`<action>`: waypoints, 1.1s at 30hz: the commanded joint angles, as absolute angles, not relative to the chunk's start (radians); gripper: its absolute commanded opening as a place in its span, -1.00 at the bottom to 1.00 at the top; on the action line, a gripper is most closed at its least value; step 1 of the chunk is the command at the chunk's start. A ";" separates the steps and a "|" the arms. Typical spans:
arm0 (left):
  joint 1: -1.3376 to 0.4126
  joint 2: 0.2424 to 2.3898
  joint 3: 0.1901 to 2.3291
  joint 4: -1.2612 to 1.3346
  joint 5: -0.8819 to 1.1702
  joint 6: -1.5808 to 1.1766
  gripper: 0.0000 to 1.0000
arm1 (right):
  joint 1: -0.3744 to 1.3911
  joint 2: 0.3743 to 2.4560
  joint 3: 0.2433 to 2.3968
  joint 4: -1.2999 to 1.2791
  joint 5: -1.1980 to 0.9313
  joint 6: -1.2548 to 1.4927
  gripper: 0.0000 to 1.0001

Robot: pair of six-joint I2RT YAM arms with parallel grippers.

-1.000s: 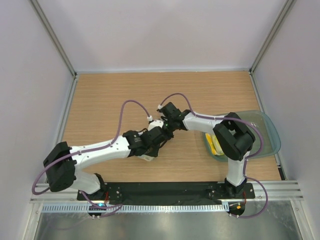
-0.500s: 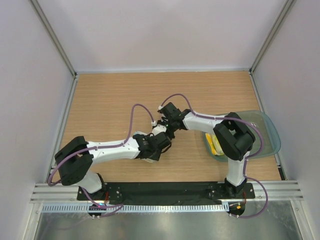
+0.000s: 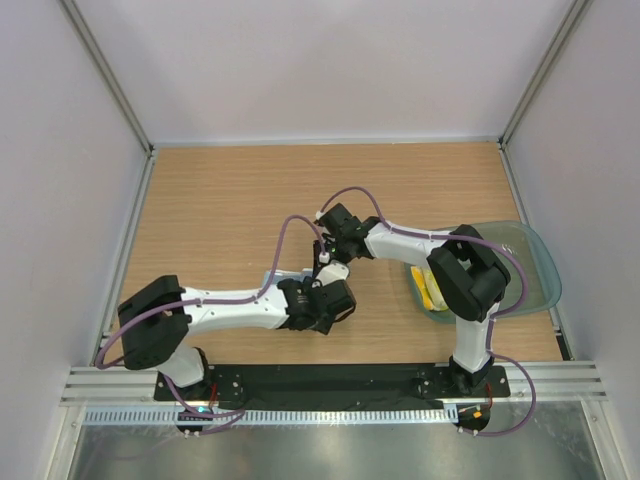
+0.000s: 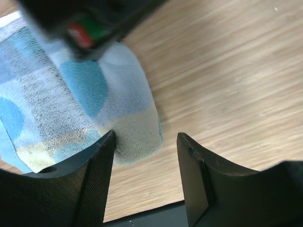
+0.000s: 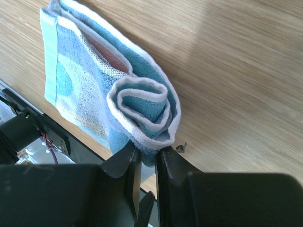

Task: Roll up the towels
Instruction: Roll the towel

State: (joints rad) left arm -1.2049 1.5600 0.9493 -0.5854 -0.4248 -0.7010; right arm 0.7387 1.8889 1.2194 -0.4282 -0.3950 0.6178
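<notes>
Left pincer (image 4: 146,137) now nearer the front edge, agape and empty; right pincer (image 5: 149,151) tight on spiral-rolled fuzzy blue towel (image 5: 142,101)

Part of yellow towel (image 3: 431,291) hidden behind right arm (image 3: 466,272). Left edge cuts blue towel (image 4: 80,104); upper left, dark object (image 4: 90,19) blurred.

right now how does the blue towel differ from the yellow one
The blue towel lies on the wooden table; the yellow towel sits in the clear tub. The blue towel is partly rolled, one end coiled; the yellow towel's shape is too small to tell. The right gripper pinches the blue towel; no gripper is at the yellow towel. Both are small cloths.
</notes>
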 commanded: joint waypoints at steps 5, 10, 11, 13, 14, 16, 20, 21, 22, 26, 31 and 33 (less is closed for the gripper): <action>-1.244 1.652 0.977 -0.607 -0.452 -0.735 0.10 | 0.742 1.829 1.275 -0.436 -0.410 0.614 -0.74; -1.246 1.678 0.940 -0.592 -0.463 -0.750 0.08 | 0.741 1.821 1.276 -0.454 -0.422 0.617 -0.74; -1.246 1.681 0.936 -0.589 -0.466 -0.752 0.07 | 0.742 1.818 1.276 -0.456 -0.420 0.617 -0.74; -1.246 1.683 0.925 -0.578 -0.471 -0.758 0.02 | 0.741 1.816 1.275 -0.468 -0.419 0.615 -0.74; -1.246 1.683 0.913 -0.572 -0.472 -0.758 -0.02 | 0.742 1.813 1.272 -0.472 -0.417 0.612 -0.74; -1.246 1.684 0.905 -0.558 -0.474 -0.755 -0.14 | 0.742 1.806 1.263 -0.485 -0.410 0.609 -0.74; -1.246 1.687 0.890 -0.540 -0.476 -0.738 -0.42 | 0.739 1.775 1.224 -0.520 -0.376 0.604 -0.74; -1.246 1.686 0.888 -0.537 -0.476 -0.735 -0.46 | 0.736 1.764 1.197 -0.525 -0.373 0.612 -0.74; -1.246 1.689 0.887 -0.528 -0.471 -0.724 -0.49 | 0.735 1.746 1.181 -0.528 -0.370 0.617 -0.74; -1.246 1.683 0.876 -0.503 -0.459 -0.696 -0.67 | 0.736 1.681 1.102 -0.528 -0.362 0.644 -0.74; -1.243 1.623 0.841 -0.454 -0.402 -0.649 -0.73 | 0.727 1.631 1.045 -0.560 -0.302 0.646 -0.43; -1.238 1.597 0.831 -0.442 -0.361 -0.640 -0.74 | 0.716 1.629 1.048 -0.569 -0.290 0.643 -0.32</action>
